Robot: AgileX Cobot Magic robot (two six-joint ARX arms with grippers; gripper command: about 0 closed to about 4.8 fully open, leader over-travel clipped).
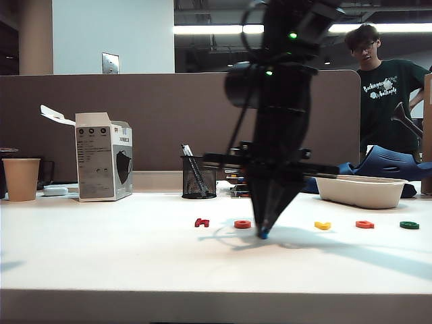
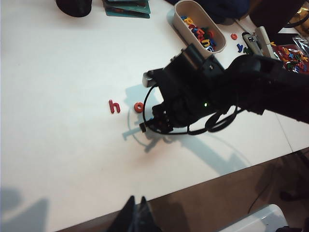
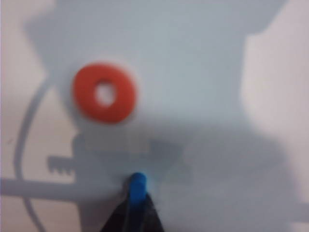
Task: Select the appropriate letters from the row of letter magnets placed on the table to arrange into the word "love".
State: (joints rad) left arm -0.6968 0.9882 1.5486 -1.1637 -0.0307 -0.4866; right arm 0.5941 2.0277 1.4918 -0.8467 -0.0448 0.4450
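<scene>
On the wide white table (image 1: 101, 256), the right gripper (image 1: 263, 233) points straight down, its black fingers pinched on the blue straight plastic bar (image 3: 137, 186), just beside the flat orange-red ring (image 3: 104, 93). The left wrist view shows the white tub (image 2: 179, 10) of mixed letters; there the left gripper (image 2: 137, 212) hovers off the table edge, and I cannot tell whether it is closed.

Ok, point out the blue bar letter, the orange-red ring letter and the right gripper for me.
blue bar letter (image 3: 137, 186): right wrist view, its exposed rounded end.
orange-red ring letter (image 3: 84, 94): right wrist view, the ring's band beside the hole.
right gripper (image 1: 264, 231): exterior view, fingertips shut on the blue bar letter.
</scene>
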